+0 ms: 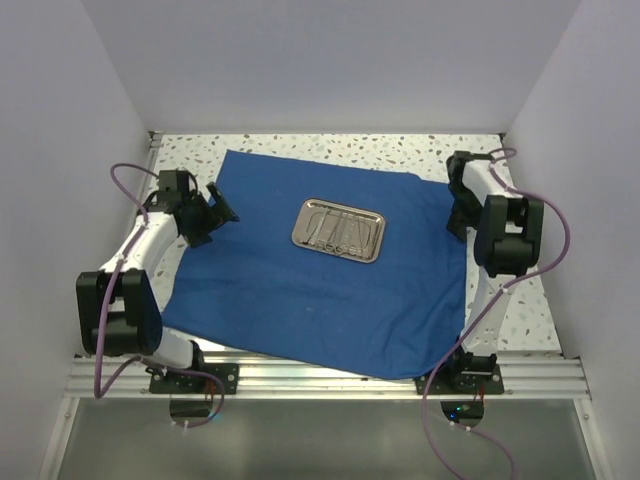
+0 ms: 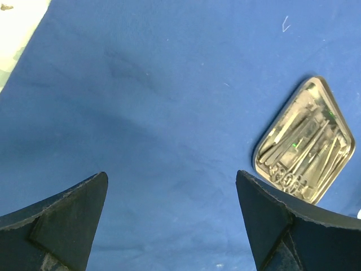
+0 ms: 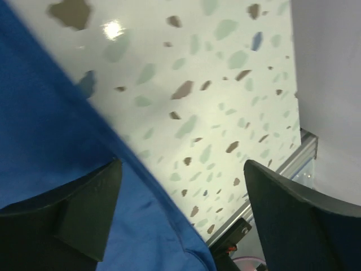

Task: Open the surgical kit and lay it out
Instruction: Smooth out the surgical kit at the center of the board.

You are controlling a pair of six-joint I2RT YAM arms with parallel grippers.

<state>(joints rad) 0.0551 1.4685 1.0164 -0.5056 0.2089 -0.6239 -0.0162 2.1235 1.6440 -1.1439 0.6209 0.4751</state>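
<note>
Already the blue wrap (image 1: 300,290) lies spread on the bench (image 1: 400,148) beneath the steel tray (image 1: 346,205), yet the instruments (image 2: 304,144), seemingly all inside the tray, await laying out, with the left gripper (image 2: 172,175) left of the tray and the right gripper (image 3: 183,164) right of it both gaping empty.

blue drape (image 1: 300,300) spread flat | steel tray (image 1: 345,206) on it, instruments (image 1: 338,232) inside
</note>
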